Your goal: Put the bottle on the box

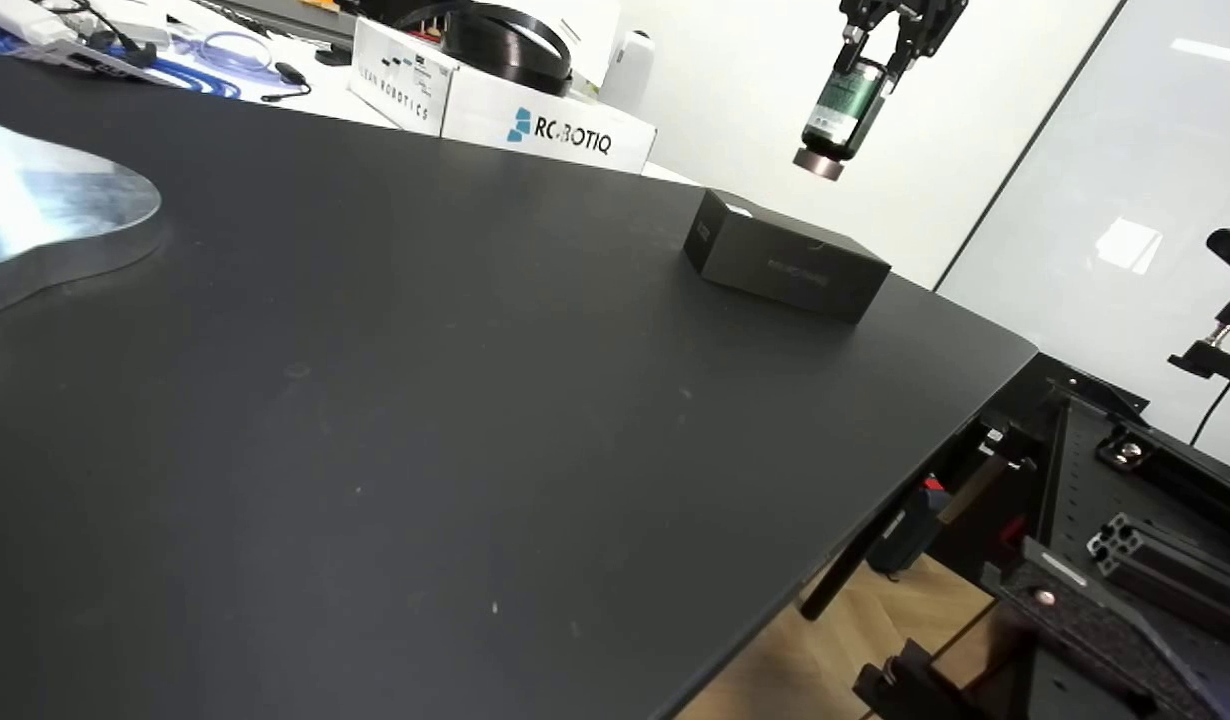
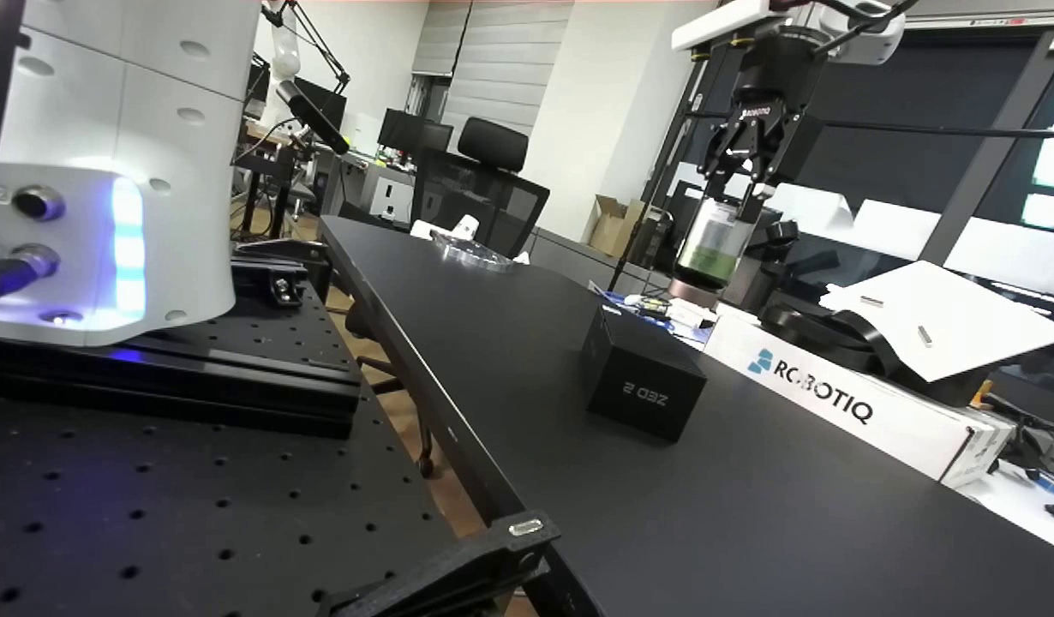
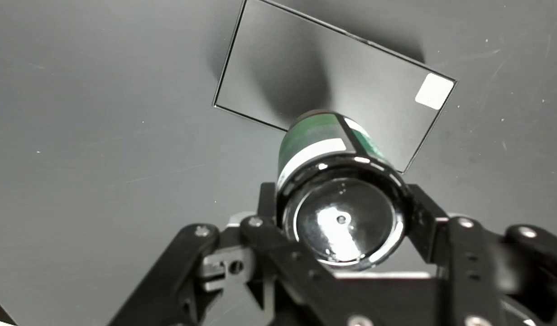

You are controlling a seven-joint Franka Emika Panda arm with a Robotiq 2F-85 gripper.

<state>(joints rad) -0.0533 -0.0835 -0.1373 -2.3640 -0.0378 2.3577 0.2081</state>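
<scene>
I have the bottle (image 1: 843, 112) in the gripper (image 3: 344, 213), hanging above the box (image 3: 369, 77), with a gap under it that shows in an exterior view. The 2 fingers are parted only to the bottle's width, their pads (image 3: 266, 199) against opposite sides near its base. That base faces my wrist camera and the cap (image 1: 818, 165) points down, so I'm carrying it upside down. The box lies flat on the table (image 1: 425, 420). In the wrist view the cap end overlaps 1 long edge of the box, and a dark shadow (image 3: 301, 86) falls across its top.

By my reading the pick is done and the step in hand is lining up over the box; lowering and release are left.

Next I'd nudge the bottle toward the middle of the top, away from that edge, then come straight down slowly until the cap meets the box. With my exterior cameras tilted I can't tell whether it hangs exactly plumb. It would have only the cap to stand on, so I'd want that flat before spreading the fingers evenly and backing straight up.
</scene>
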